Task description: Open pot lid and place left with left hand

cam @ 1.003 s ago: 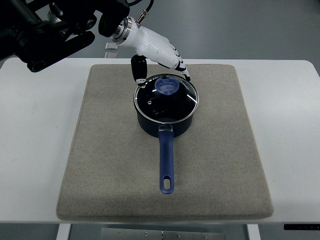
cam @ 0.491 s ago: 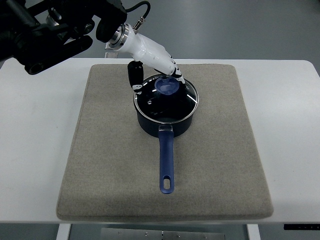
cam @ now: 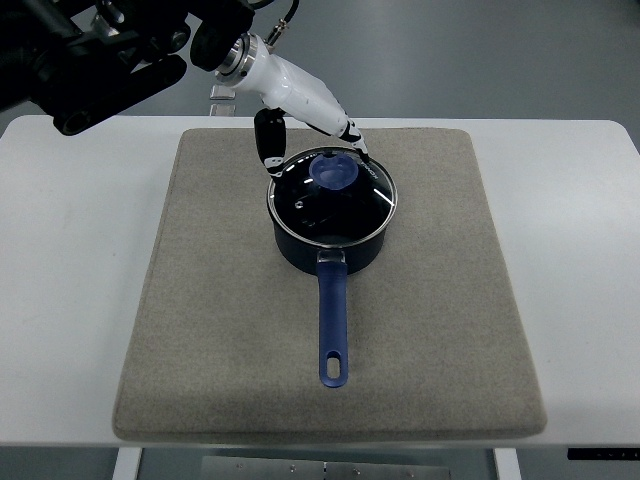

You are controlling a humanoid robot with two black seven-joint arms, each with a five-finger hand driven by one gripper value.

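Hovering my left hand (cam: 305, 105) at the far rim of the lid (cam: 332, 196), fingers (cam: 266, 145) spread, gripping nothing. Lid sits closed on the pot (cam: 330, 245), on the mat (cam: 200, 330).

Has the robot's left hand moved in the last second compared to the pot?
Yes. The white left hand has shifted left and slightly up-frame, off the dark blue saucepan's glass lid; its fingertips now sit at the lid's far rim.
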